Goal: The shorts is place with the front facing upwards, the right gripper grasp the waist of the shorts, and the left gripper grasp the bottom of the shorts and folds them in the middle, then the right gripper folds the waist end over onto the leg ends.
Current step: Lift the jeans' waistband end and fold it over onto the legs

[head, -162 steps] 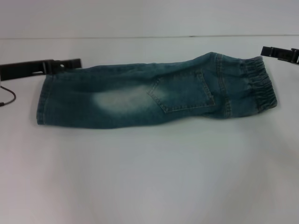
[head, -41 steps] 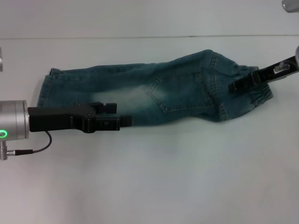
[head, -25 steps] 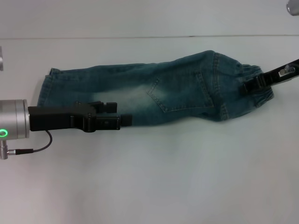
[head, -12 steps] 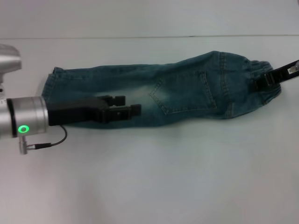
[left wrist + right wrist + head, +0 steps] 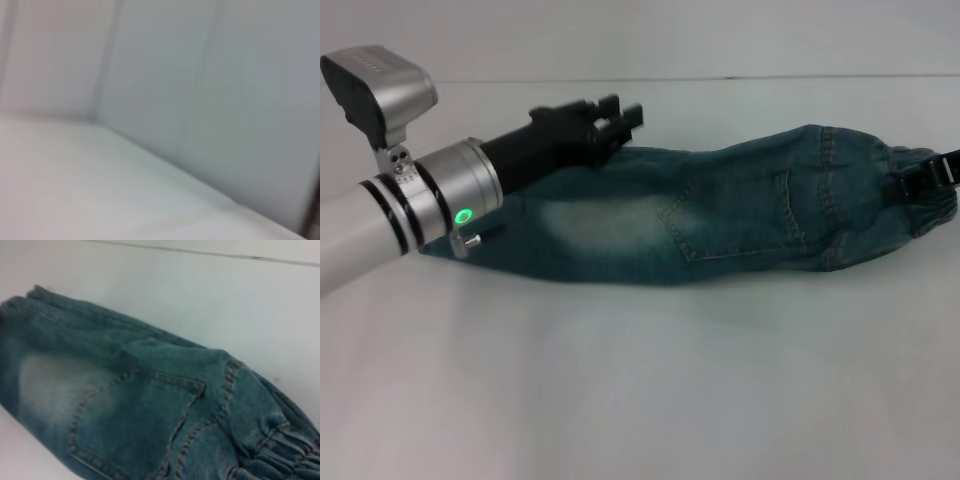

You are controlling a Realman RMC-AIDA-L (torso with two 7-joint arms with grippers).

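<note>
One pair of denim shorts (image 5: 720,215) lies flat across the middle of the white worktop (image 5: 640,390), already folded lengthwise, with a stitched pocket (image 5: 735,215) facing up. The elastic waist (image 5: 925,190) is at the worktop's right edge; the leg ends point toward the left edge. The right tool (image 5: 942,170) is clamped on the waist. The left tool (image 5: 615,118) hovers at the far edge of the leg section, its fingers (image 5: 632,112) slightly parted and holding nothing.
</note>
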